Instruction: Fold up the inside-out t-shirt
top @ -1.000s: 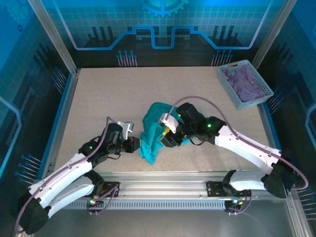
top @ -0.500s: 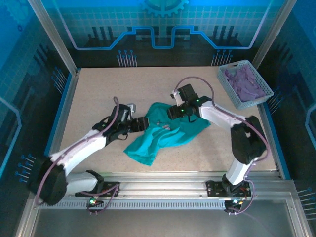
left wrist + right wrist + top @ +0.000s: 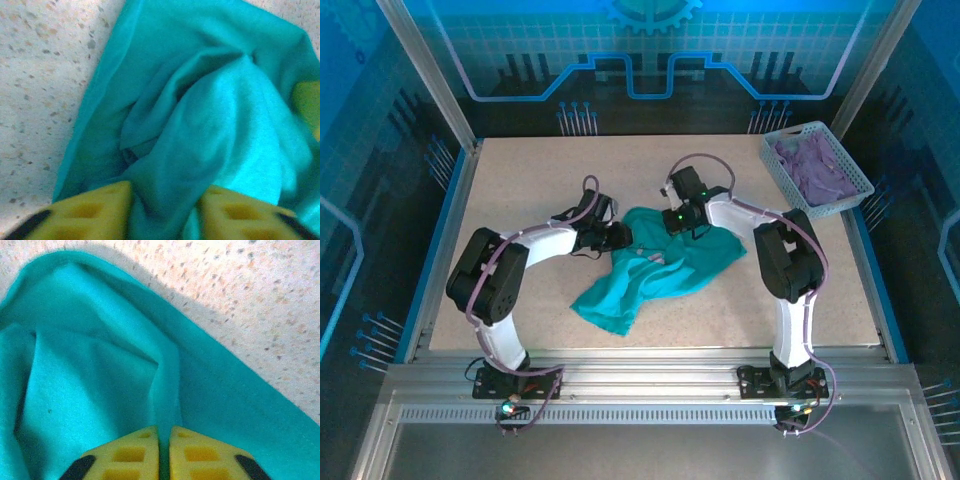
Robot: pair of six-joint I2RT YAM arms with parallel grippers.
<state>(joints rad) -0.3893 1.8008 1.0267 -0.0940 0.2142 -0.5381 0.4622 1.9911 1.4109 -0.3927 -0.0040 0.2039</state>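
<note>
**Both end effectors close on the teal shirt at mid-table**

We see the inside-out t-shirt lying crumpled near the middle of the table, spread on a slant from a near-left corner up to a wider part on the right. Its far edge is bunched where the two arms meet it.

The left end effector sits at the shirt's far-left edge. In the left wrist view its yellow fingers stand a little apart, with a raised ridge of teal fabric gathered between them, and it is still closing on the shirt.

The right end effector sits just beside it, at the far edge of the shirt. In the right wrist view its fingers are almost touching, with only a thin sliver of teal cloth between them, so it is clamped on a thin layer of the shirt.

At the far-right corner of the table a grey basket holds a purple cloth, well apart from the shirt.
</note>
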